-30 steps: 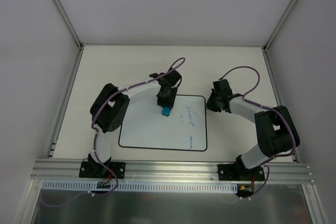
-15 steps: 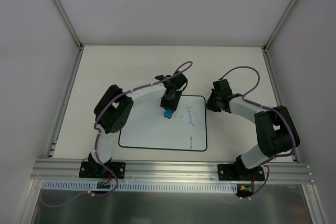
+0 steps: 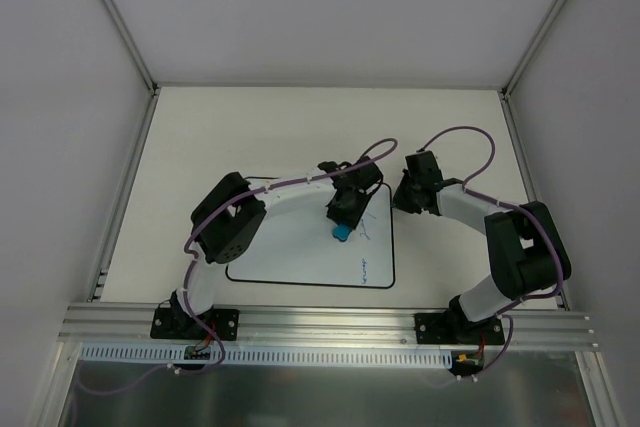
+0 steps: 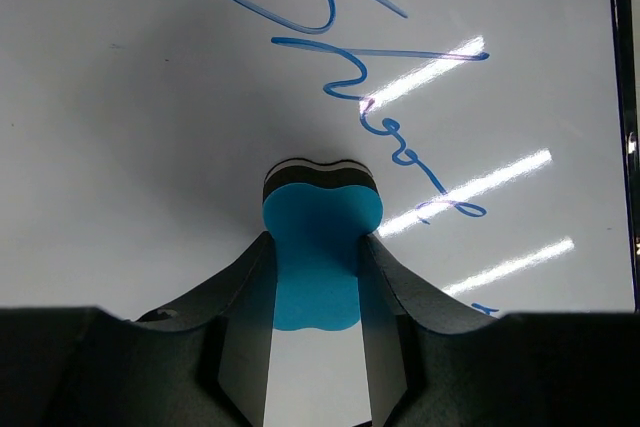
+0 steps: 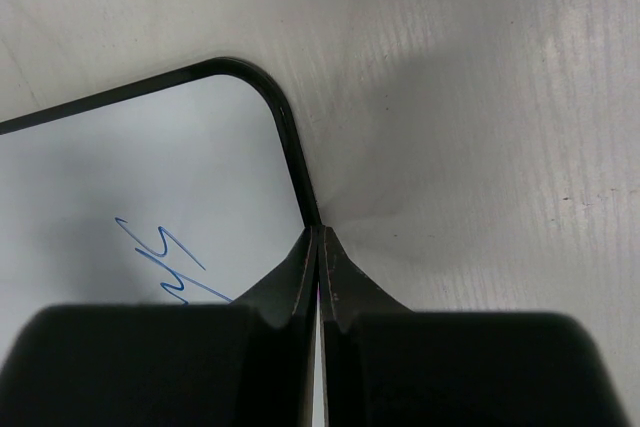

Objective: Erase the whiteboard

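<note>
Blue marker handwriting [image 4: 380, 77] runs down the 3 o'clock side of the whiteboard [image 3: 290, 257]: a looping cursive word with a capital S, perhaps "Short" though I cannot be sure, and a smaller illegible scrawl [image 3: 368, 269] near the 5 o'clock corner. The board lies flat on the table [image 3: 250, 127], toward 6 o'clock from its middle. The left gripper [image 4: 318, 239] clamps a blue eraser [image 4: 318, 267], its dark pad toward the board with the writing at its 1 o'clock, while the right gripper [image 5: 318, 237] is pressed closed and empty, tips at the board's black border by the 1 o'clock corner.
</note>
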Available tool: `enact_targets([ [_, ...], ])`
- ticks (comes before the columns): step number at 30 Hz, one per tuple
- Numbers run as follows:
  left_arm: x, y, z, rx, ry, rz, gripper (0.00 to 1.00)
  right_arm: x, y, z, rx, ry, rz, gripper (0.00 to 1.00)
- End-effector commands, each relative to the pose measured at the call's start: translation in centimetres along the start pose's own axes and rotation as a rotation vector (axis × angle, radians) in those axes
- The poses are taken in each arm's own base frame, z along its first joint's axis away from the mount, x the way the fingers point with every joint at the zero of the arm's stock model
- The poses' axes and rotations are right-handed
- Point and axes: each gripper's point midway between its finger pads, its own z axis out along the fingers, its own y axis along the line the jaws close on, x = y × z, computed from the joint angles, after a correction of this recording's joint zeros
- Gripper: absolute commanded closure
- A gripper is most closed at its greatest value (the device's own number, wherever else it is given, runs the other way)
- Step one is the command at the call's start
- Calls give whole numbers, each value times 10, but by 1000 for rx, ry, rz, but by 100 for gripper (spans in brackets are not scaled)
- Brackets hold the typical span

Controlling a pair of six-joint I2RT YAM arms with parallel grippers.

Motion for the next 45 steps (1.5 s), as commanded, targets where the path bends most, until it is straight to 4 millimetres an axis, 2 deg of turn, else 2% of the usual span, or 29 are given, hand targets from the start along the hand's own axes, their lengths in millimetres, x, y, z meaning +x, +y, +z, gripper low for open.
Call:
enact_targets([
  [1,46,13,7,-38,144,-22,100,6,-13,-3,58,16,-23,100],
  [4,42,37,4,-63,142,-102,100,5,-13,-4,59,12,-26,100],
  [5,38,53,3,-82,138,-141,100,5,-13,-5,60,11,-26,100],
  [8,30,81,-2,-112,119,-210,100,4,-13,-6,62,6,-27,100],
  [12,17,95,-6,-125,89,-238,100,4,-13,-5,63,9,-27,100],
  [15,7,90,-4,-112,75,-247,100,3,-13,-6,64,4,-30,100],
  [19,-6,72,-2,-55,69,-272,100,1,-15,-7,72,-4,-33,100],
  [25,-9,48,5,-32,74,-263,100,0,-15,-7,74,-5,-38,100],
  [30,-11,44,1,-31,59,-267,96,-1,-15,-8,73,-12,-44,100],
  [34,-18,45,-9,-37,24,-277,82,-5,-14,-11,68,-27,-51,96],
  [39,-33,47,-32,-30,-45,-286,51,-14,-10,-21,68,-67,-83,73],
  [42,-45,52,-54,-22,-107,-301,38,-26,-7,-36,85,-114,-114,62],
  [43,-50,55,-68,-18,-142,-306,25,-30,-6,-40,97,-133,-126,57],
  [44,-54,63,-75,-36,-167,-316,19,-36,-1,-48,87,-161,-136,46],
  [45,-56,67,-83,-39,-190,-323,14,-40,3,-54,83,-178,-152,41],
])
